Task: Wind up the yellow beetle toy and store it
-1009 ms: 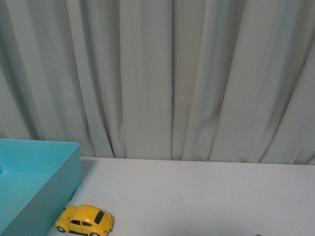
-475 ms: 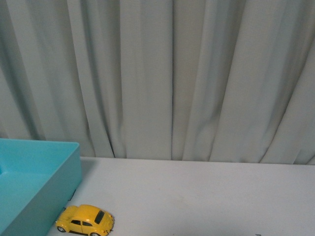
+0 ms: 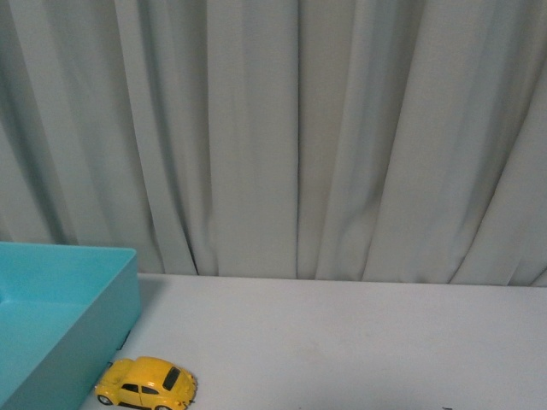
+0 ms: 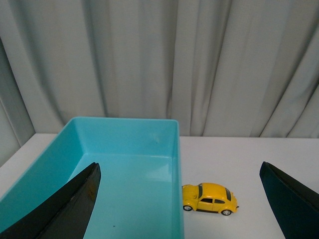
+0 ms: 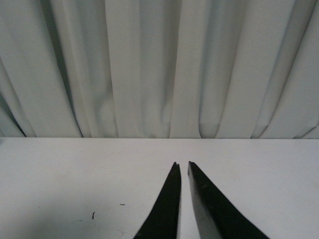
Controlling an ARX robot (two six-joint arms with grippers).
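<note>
Yellow beetle toy stands on the white table, 7 o'clock in the front view, just beside the teal bin wall at its 9 o'clock.

Risk: little room on that side, so a finger may catch the wall, or a nudge may roll the car off.

Left gripper: spread wide, empty, touching nothing.

Right gripper: nearly closed, thin gap, holding nothing.
</note>
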